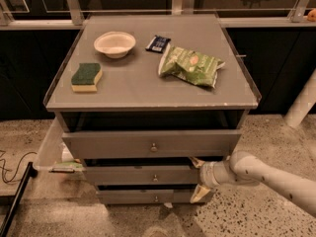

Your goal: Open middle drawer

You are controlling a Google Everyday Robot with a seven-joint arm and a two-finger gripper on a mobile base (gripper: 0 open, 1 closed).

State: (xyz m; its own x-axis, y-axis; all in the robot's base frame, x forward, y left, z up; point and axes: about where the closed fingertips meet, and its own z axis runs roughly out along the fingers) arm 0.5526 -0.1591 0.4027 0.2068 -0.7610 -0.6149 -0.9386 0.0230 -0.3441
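The middle drawer (143,175) is the grey front between two others, with a small round knob (155,177) at its centre. It sits slightly out from the cabinet, less far than the top drawer (123,143). My gripper (198,177) is at the right end of the middle drawer front. It is open, with one pale finger (196,161) above the front's top edge and the other (200,194) below its bottom edge. The white arm (266,174) reaches in from the lower right.
On the cabinet top (133,83) lie a white bowl (114,43), a green-and-yellow sponge (86,77), a green chip bag (190,65) and a dark wrapper (158,43). The bottom drawer (148,197) sits near the speckled floor. A clear side shelf (52,152) juts out at the left.
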